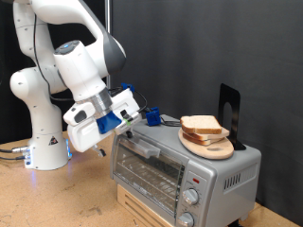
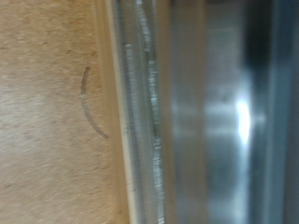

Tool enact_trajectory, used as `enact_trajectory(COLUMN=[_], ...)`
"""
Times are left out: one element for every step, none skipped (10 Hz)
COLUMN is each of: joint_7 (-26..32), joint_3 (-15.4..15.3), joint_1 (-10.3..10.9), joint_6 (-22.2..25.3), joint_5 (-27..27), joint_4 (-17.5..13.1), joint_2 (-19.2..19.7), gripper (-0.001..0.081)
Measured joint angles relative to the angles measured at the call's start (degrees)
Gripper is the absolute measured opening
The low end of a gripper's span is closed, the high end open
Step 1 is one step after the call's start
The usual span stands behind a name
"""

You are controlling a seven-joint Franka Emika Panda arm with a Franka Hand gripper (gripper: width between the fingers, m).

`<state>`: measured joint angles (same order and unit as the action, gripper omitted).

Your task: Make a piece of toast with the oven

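Note:
The silver-grey oven stands at the exterior view's lower right, its glass door closed. On its roof lies a round wooden board carrying two stacked slices; the upper piece of toast has a pale face and a brown crust. My gripper, with a blue block on its body, sits at the oven's top edge just above the door, to the left of the toast. Nothing shows between its fingers. The wrist view is a blurred close-up of the oven's metal beside the wooden table, with no fingers in sight.
The oven rests on a low wooden box on the table. Two knobs sit on the oven's front right. A black upright stand rises behind the board. The arm's white base is at the left.

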<state>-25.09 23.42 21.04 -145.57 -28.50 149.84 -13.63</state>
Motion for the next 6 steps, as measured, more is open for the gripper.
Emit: enact_trajectory(joint_7=[0.07, 0.12, 0.11, 0.11, 0.66, 2.7], joint_3=[0.12, 0.17, 0.19, 0.25, 0.48, 0.98], joint_1=[-0.82, -1.28, -1.64, -1.83, -1.89, -2.04], joint_6=[-1.33, -4.38, -7.21, -9.42, -11.54, -12.27], joint_5=[0.71, 1.27, 1.81, 1.81, 0.79, -1.07], joint_4=[0.22, 0.61, 0.76, 0.71, 0.14, -0.58], joint_2=[0.25, 1.44, 3.75, 6.33, 8.62, 10.06], gripper=[0.0805, 0.0805, 0.0805, 0.0805, 0.0805, 0.0805])
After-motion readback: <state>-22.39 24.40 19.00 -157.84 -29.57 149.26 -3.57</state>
